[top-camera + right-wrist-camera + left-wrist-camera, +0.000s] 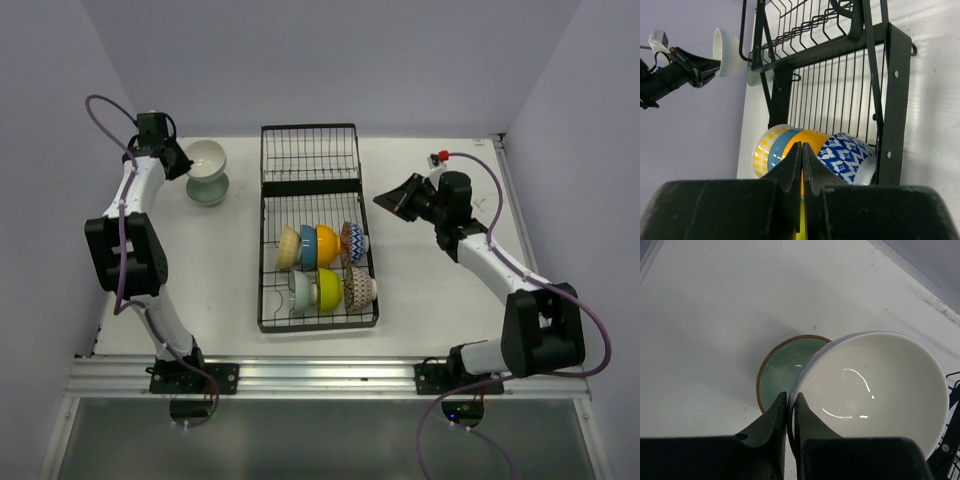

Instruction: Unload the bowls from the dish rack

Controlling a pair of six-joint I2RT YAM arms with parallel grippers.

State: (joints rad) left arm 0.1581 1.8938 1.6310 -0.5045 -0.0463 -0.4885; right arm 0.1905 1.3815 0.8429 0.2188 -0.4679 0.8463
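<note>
From above, I see the dish rack [310,185] mid-table [430,290]. Seven bowls [327,245] stand on edge in its near section: cream with yellow spots, blue, orange, blue zigzag, pale, yellow-green, brown zigzag. Near the far left corner my left hand [178,160] holds a white bowl [207,157] above a mint bowl [207,190].

Left wrist: the fingers pinch the white bowl's rim; the mint bowl has a brown rim.

Right wrist: my right hand [801,150] has its fingers pressed together, holding nothing, right of the rack.

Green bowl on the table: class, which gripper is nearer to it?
Left. The left gripper holds a white bowl just over the green bowl; the right gripper hangs beyond the dish rack.
</note>
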